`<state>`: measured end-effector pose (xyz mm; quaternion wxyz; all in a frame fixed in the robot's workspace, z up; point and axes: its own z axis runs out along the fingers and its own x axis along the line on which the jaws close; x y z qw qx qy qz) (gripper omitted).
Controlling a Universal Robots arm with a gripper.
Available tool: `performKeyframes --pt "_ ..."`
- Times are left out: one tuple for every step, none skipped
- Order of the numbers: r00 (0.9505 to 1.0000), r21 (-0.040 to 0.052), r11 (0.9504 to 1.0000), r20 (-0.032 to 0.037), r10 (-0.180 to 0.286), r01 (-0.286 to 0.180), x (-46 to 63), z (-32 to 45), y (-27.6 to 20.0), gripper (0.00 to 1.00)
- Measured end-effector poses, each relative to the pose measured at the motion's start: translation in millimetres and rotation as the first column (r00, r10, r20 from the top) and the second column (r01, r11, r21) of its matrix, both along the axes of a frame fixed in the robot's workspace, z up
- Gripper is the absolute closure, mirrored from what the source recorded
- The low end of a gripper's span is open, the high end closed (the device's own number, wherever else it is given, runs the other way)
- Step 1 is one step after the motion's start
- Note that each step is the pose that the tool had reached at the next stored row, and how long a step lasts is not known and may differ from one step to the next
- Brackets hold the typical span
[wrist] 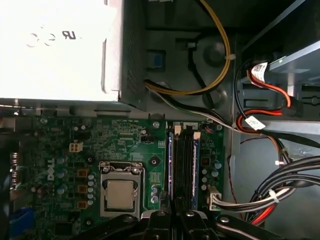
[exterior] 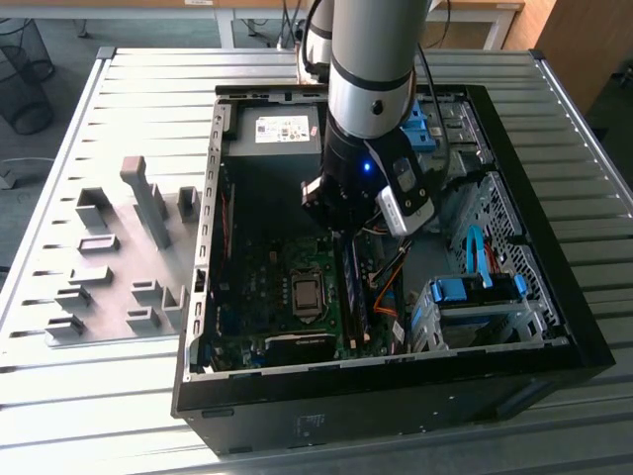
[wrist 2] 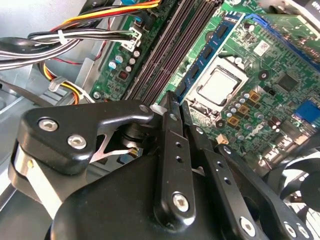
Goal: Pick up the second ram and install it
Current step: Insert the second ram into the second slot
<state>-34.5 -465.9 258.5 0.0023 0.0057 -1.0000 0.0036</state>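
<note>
An open computer case [exterior: 396, 396] lies on the slatted metal counter [exterior: 119, 396], its near wall closest to the exterior view. Just inside that wall is the green motherboard [exterior: 257, 287], with the square processor socket [exterior: 307, 295] near its middle. At the exterior view's right of the socket run the long memory slots. The second ram [wrist 2: 204, 52] is held on edge above the board beside the socket, its blue-green face and dark chips showing in the second wrist view (in the first wrist view it reads as a thin blue line [wrist: 171, 165]).

The end effector [wrist 2: 177, 102] hangs over the far end of those slots, its black fingers [wrist 2: 172, 150] closed on the stick. The tips sit right at the end of the stick.

Grey holder blocks [exterior: 109, 267] stand on the counter at the exterior view's left, right beside the case. A drive cage with blue clips [exterior: 475, 292] fills the right side. Farthest back sits the power supply [exterior: 272, 134].
</note>
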Motion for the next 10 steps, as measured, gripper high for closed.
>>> performKeyframes --pt "1.0 -0.0001 1.0 -0.0002 -0.002 0.002 0.2 -0.6 -0.7 0.86" --pt "1.0 0.0008 1.0 -0.0001 -0.003 0.003 0.5 -1.3 -1.1 0.86" --pt "1.0 0.0013 1.0 0.0 -0.005 0.005 1.1 -2.0 -1.4 0.86" --pt "1.0 0.0017 1.0 0.0 -0.006 0.006 2.0 -3.0 -1.6 0.86" --pt "1.0 0.002 1.0 -0.0001 -0.007 0.007 3.0 -4.1 -1.9 0.86" --pt "1.0 0.0026 1.0 -0.0002 -0.007 0.007 3.5 -4.9 -2.0 0.86" --pt "1.0 0.0027 1.0 -0.0002 -0.008 0.008 3.6 -5.6 -2.0 0.86" --pt "1.0 0.0025 1.0 -0.0003 -0.008 0.008 3.6 -5.6 -2.0 0.86" --pt "1.0 0.0028 1.0 -0.0003 -0.008 0.008 3.6 -5.7 -2.0 0.86" --pt "1.0 0.0029 1.0 -0.0003 -0.008 0.008 3.6 -5.7 -2.0 0.86"
